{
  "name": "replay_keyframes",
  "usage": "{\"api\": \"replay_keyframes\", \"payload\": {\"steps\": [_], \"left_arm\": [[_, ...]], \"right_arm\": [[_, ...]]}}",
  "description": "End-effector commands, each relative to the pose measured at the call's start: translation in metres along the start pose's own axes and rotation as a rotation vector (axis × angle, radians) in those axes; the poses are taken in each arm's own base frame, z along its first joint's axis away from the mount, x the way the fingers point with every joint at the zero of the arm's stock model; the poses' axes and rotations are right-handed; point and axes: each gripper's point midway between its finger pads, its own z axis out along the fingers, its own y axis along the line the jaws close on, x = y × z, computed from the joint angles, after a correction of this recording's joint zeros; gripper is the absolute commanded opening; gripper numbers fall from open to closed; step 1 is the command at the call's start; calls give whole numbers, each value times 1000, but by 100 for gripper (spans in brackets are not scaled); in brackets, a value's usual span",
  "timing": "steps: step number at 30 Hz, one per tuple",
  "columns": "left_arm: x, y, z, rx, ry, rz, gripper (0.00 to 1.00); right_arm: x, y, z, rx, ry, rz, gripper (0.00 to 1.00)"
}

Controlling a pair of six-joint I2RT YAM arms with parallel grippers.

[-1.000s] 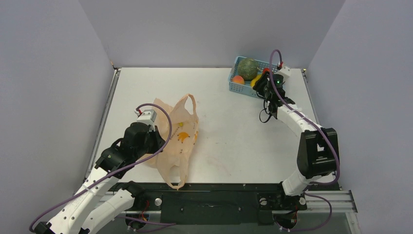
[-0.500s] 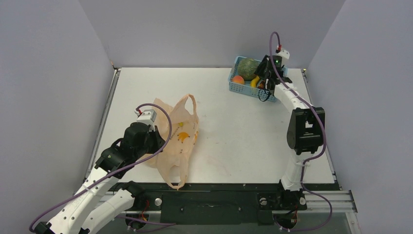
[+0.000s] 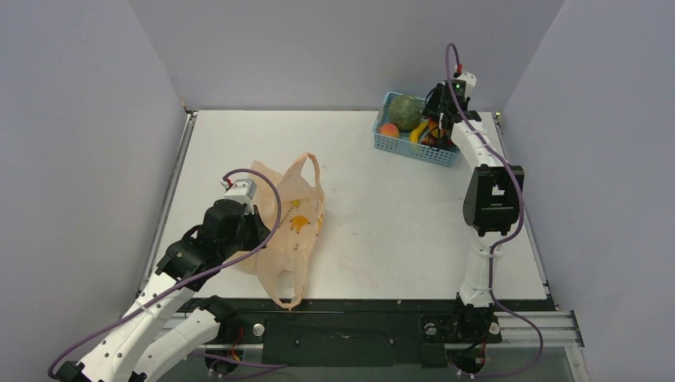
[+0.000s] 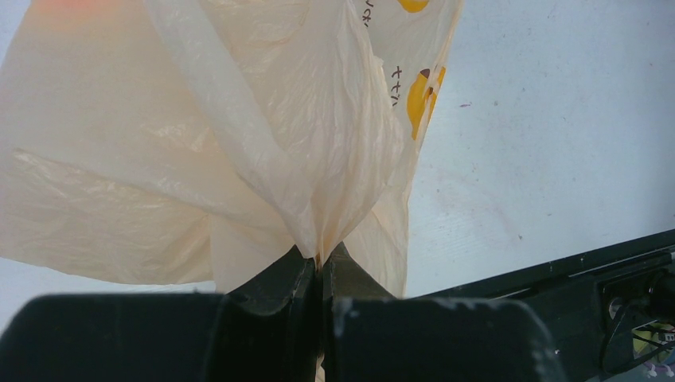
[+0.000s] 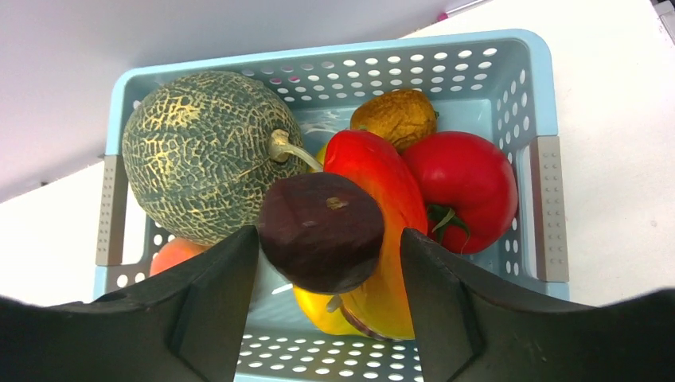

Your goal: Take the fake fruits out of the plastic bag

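Right wrist: right gripper (image 5: 328, 247) spread, glossy maroon plum (image 5: 321, 229) between its fingers, dimpled end facing the camera | beneath: red-yellow mango (image 5: 382, 183), long axis running away from gripper, in blue basket (image 5: 318, 60) | left: netted green melon (image 5: 199, 151) | left gripper (image 4: 321, 267) pinching plastic bag (image 4: 199, 135), crinkled pale-orange, fanning away over counter (image 4: 557, 119)

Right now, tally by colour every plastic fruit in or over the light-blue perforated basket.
Green netted round melon: 1
Brownish-yellow small wrinkled fruit: 1
Red-yellow long glossy mango: 1
Red round stemmed fruit: 1
Peach round fruit: 1
Yellow curved banana: 1
Dark maroon plum: 1
Total: 7
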Motion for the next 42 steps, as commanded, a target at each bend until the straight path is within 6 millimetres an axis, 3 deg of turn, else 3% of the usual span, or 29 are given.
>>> {"api": "replay_keyframes", "payload": {"steps": [1, 6, 16, 27, 34, 39, 40, 41, 42], "left_arm": [[-11, -7, -4, 22, -34, -1, 0], [-11, -7, -4, 22, -33, -1, 0], [-10, -6, -3, 14, -29, -2, 0], [-10, -7, -6, 16, -36, -1, 0], [-9, -8, -6, 15, -35, 4, 0], [-10, -8, -7, 16, -40, 4, 0], [-9, -8, -7, 16, -38, 3, 0], [-9, -8, -6, 15, -34, 3, 0], [-8, -8, -5, 14, -32, 5, 0]], "right_arm": [[-11, 0, 0, 15, -14, -62, 65], [-4, -9, 5, 62, 0, -99, 80], [-21, -3, -8, 70, -28, -153, 83], [-17, 22, -21, 70, -41, -230, 86], [-31, 41, -33, 53, -76, -235, 88], [-38, 50, -57, 47, -89, -211, 87], [-49, 59, -72, 24, -123, -191, 87], [-36, 58, -73, 23, -99, -196, 87], [-43, 68, -89, -8, -127, -176, 87]]}}
